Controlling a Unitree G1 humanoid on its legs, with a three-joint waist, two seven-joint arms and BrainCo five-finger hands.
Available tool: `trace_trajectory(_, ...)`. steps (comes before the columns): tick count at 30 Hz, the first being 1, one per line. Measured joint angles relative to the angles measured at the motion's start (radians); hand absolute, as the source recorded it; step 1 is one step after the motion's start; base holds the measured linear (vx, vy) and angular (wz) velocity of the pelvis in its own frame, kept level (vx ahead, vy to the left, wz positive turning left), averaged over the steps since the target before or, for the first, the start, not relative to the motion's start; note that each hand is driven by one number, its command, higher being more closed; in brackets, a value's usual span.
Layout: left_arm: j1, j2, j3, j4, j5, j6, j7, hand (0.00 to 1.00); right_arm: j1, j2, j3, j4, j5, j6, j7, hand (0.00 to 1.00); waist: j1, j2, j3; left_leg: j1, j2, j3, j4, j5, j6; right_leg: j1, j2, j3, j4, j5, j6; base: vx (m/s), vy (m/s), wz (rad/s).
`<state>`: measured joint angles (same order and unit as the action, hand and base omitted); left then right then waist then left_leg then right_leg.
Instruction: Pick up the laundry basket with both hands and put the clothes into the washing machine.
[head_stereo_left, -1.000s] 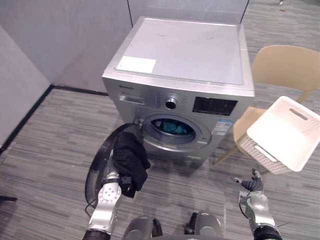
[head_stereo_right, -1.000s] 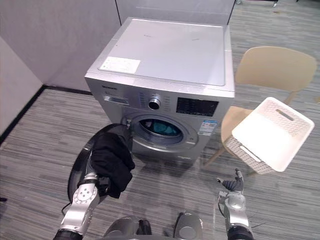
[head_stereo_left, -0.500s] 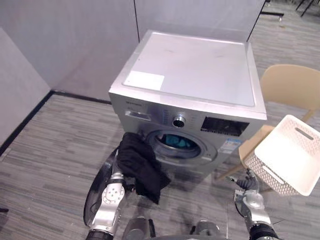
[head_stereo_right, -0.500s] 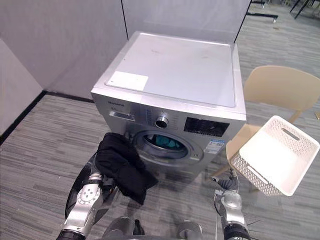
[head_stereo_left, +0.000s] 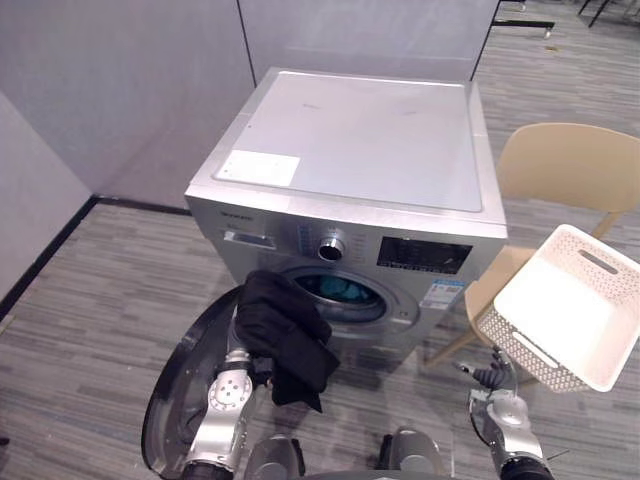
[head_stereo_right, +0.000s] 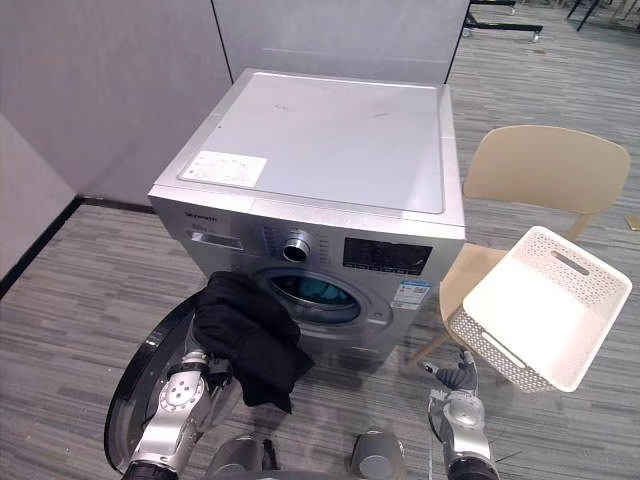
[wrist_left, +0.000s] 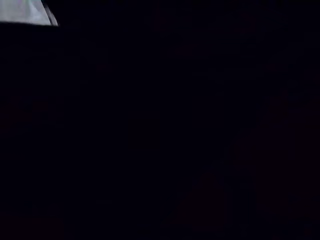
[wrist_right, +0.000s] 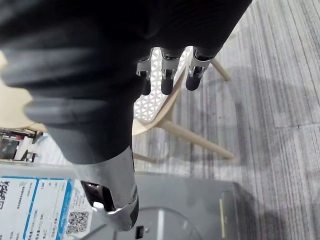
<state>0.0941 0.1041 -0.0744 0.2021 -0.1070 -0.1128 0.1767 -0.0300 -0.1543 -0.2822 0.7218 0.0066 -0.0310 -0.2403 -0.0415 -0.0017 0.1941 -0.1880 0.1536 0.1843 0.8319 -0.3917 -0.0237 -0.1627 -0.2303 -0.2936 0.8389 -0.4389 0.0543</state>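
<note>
A silver front-loading washing machine (head_stereo_left: 360, 140) stands ahead with its round door (head_stereo_left: 175, 400) swung open to the left. Teal cloth lies inside the drum (head_stereo_left: 340, 290). A black garment (head_stereo_left: 285, 335) hangs over my left hand (head_stereo_left: 238, 370), just at the left edge of the drum opening; the hand's fingers are hidden under the cloth. The white laundry basket (head_stereo_left: 565, 310) rests tilted and empty on a beige chair (head_stereo_left: 570, 165) to the right. My right hand (head_stereo_left: 487, 377) hovers low beside the chair, fingers (wrist_right: 167, 75) relaxed and holding nothing.
Grey partition walls (head_stereo_left: 120, 80) stand behind and left of the machine. The chair's legs (wrist_right: 195, 137) slant to the striped grey floor (head_stereo_left: 90, 290) just right of the machine. The open door takes up the floor space at lower left.
The camera has shifted. My left hand has hardly moved, with the black garment at the edge of the drum opening. The right hand has hardly moved.
</note>
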Motion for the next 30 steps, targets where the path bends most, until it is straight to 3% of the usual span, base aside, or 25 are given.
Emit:
trace_trajectory(2, -0.01, 0.0, 0.002, 0.0, 0.0, 0.0, 0.001, 1.0, -0.002, 0.001, 0.002, 0.0, 0.0, 0.0, 0.0, 0.0, 0.0, -0.007, 0.006, -0.042, 0.001, -0.004, 0.051, -0.006, -0.006, -0.028, -0.016, -0.009, 0.044, -0.02, 0.001, -0.08, -0.012, 0.24)
trace_trajectory(7, -0.042, 0.0, 0.008, 0.0, -0.002, 0.001, 0.021, 1.0, -0.044, 0.003, 0.008, -0.001, 0.0, 0.0, -0.002, 0.0, 0.001, -0.003, 0.038, -0.163, 0.03, -0.022, 0.194, -0.105, -0.003, -0.143, -0.022, -0.004, 0.181, -0.104, -0.01, -0.09, -0.024, 0.02)
trace_trajectory(10, -0.105, -0.001, 0.024, 0.0, -0.012, 0.0, 0.04, 1.0, -0.084, 0.002, 0.016, -0.039, 0.001, 0.0, -0.012, 0.0, 0.0, -0.007, 0.069, -0.276, 0.041, -0.016, 0.27, -0.15, 0.001, -0.274, -0.032, 0.02, 0.269, -0.139, -0.014, -0.17, -0.007, -0.16)
trace_trajectory(13, -0.19, -0.001, 0.049, 0.0, -0.04, -0.001, 0.075, 1.0, -0.141, 0.0, 0.029, -0.142, 0.001, -0.001, -0.029, 0.0, 0.001, 0.003, 0.11, -0.462, 0.077, 0.002, 0.365, -0.217, 0.017, -0.493, -0.029, 0.047, 0.373, -0.163, -0.034, -0.21, -0.004, -0.31)
trace_trajectory(22, -0.409, -0.034, 0.068, -0.067, -0.141, -0.004, 0.201, 1.0, -0.19, 0.086, 0.058, -0.514, 0.004, -0.002, -0.102, 0.0, 0.003, 0.005, 0.125, -0.926, 0.166, 0.002, 0.665, -0.246, 0.05, -0.977, -0.035, 0.094, 0.653, -0.173, -0.069, -0.16, -0.061, -0.17)
trace_trajectory(30, -0.676, -0.036, 0.067, -0.072, -0.264, -0.031, 0.238, 1.0, -0.241, 0.117, 0.056, -0.592, 0.036, -0.036, -0.129, 0.0, -0.002, 0.005, 0.123, -1.138, 0.221, -0.022, 0.837, -0.274, 0.062, -1.19, -0.033, 0.105, 0.812, -0.186, -0.096, -0.09, -0.099, -0.09)
